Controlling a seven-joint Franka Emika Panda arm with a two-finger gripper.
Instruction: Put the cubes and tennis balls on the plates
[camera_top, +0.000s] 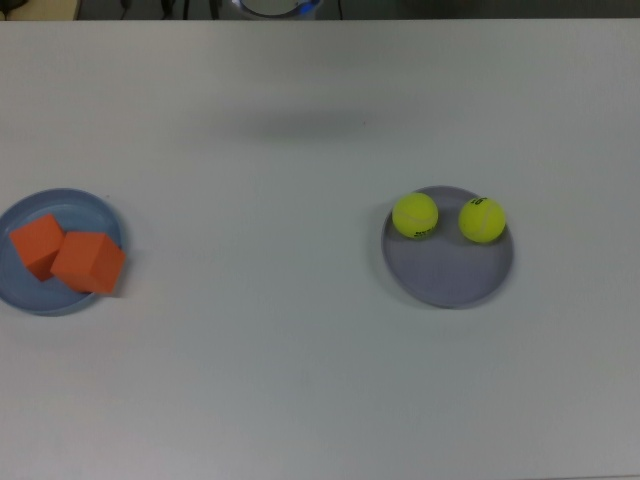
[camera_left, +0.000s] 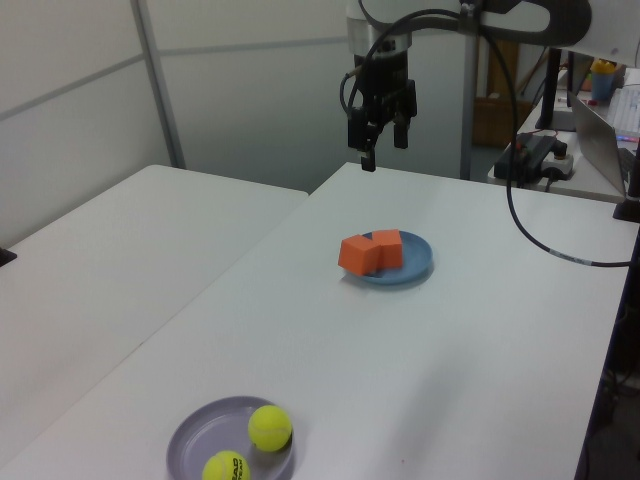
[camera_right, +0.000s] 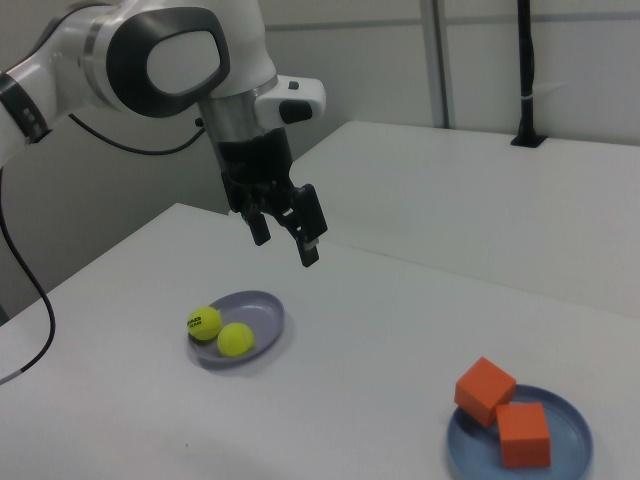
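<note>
Two orange cubes (camera_top: 38, 243) (camera_top: 89, 262) rest on the light blue plate (camera_top: 70, 203) at the top view's left, the right-hand cube overhanging the rim. The cubes (camera_right: 485, 390) (camera_right: 524, 435) on that blue plate (camera_right: 573, 418) also show in the right view. Two tennis balls (camera_top: 415, 215) (camera_top: 482, 220) lie on the lavender plate (camera_top: 450, 275) right of centre. My gripper (camera_right: 285, 239) hangs high above the table, open and empty, away from both plates. In the left view the gripper (camera_left: 381, 150) is above the table's far end, beyond the cubes (camera_left: 369, 251).
A second white table (camera_left: 90, 260) stands beside this one in the left view. A black cable (camera_left: 540, 235) loops from the arm at the left view's right, near a desk with a laptop (camera_left: 600, 130). A black post (camera_right: 524, 70) stands at the back of the right view.
</note>
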